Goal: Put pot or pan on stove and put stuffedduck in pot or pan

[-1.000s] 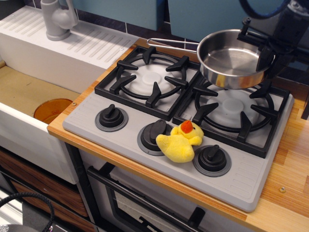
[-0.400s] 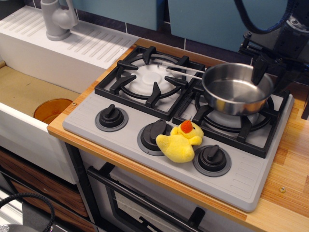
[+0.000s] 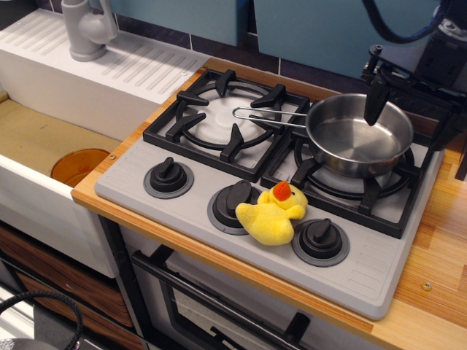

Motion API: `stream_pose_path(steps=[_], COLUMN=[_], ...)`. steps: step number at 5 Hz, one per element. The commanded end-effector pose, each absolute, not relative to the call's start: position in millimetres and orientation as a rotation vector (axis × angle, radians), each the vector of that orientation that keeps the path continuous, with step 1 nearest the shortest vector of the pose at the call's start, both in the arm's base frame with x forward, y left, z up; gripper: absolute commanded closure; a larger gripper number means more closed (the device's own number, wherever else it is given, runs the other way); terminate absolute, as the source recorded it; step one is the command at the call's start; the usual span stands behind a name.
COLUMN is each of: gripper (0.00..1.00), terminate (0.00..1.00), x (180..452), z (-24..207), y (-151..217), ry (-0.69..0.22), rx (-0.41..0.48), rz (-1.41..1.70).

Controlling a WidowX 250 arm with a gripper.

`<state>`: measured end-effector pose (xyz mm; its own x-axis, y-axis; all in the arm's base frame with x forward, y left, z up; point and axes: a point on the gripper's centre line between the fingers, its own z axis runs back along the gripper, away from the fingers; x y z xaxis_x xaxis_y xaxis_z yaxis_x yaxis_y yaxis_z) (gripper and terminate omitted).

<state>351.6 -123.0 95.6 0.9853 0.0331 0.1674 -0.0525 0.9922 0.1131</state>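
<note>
The wooden surface (image 3: 438,240) carried the grey stove (image 3: 277,175), which filled most of it from the left edge toward the right. Beyond the left edge sat a white sink (image 3: 44,138) with a grey tap (image 3: 86,29) at its back.

On the stove's right-hand grate, toward the back right corner, rested the steel pan (image 3: 359,135), sitting flat on the black bars with its thin wire handle pointing left over the neighbouring burner. The pan looked empty inside.

Above the pan's far right rim hung the black pincer (image 3: 405,109). Its jaws stood spread wide, one finger (image 3: 376,98) dipping down just over the inside of the pan near the back rim, the other out past the pan's right side. It gripped nothing; whether that finger touched the rim I could not tell.

Near the front edge of the stove lay the yellow stuffed duck (image 3: 273,215), orange beak up, lying between the middle and right knobs and leaning against both, well apart from the pan.
</note>
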Motion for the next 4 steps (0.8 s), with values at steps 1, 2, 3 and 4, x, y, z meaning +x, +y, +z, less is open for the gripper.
stream_pose_path(steps=[1,2,3,4], gripper=[0.00,0.00,0.00,0.00], terminate=[0.00,0.00,0.00,0.00], x=[358.0,358.0,358.0,343.3], z=[141.8,141.8,141.8,129.5], y=[-94.4,-94.4,-94.4,-89.4], ry=[-0.237,-0.237,-0.237,-0.270], rx=[0.020,0.020,0.020,0.045], rz=[-0.024,-0.024,-0.024,-0.021])
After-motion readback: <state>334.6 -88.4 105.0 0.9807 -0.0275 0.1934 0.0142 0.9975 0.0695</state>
